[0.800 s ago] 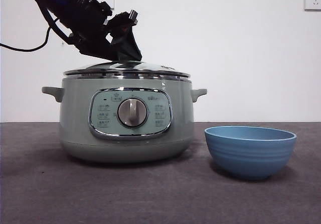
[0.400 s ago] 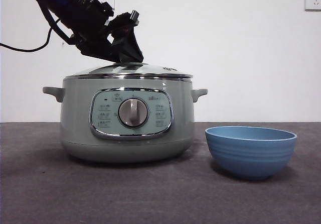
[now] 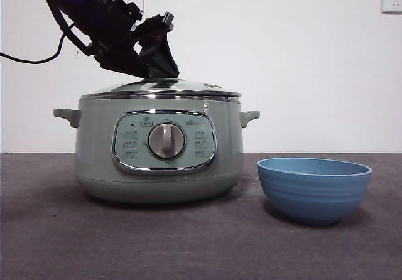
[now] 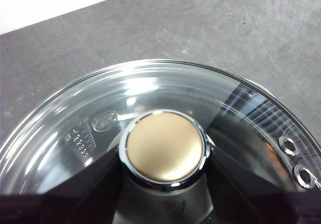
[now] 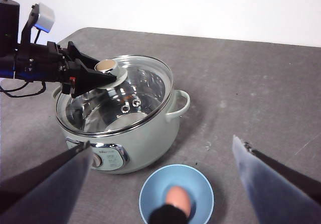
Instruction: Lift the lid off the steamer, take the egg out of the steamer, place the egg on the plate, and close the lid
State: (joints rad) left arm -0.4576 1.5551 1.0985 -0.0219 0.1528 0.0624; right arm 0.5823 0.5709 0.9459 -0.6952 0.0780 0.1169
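Left claw [image 4: 163, 184] clamps the round knob of the domed glass lid [image 3: 160, 87] seated on the smooth green steamer [image 3: 160, 157]; right claw [image 5: 160, 184] hangs wide open above the egg [image 5: 178, 198] in the ribbed blue bowl [image 3: 314, 189]

Even bright light, glare streaks on the lid [image 4: 150, 88], blurred right gripper [image 5: 160, 184] jaws

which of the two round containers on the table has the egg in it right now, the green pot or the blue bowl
The blue ribbed bowl: the reddish-brown egg lies inside it. The sage-green steamer pot is covered by its glass lid, whose knob sits between the left gripper's jaws.
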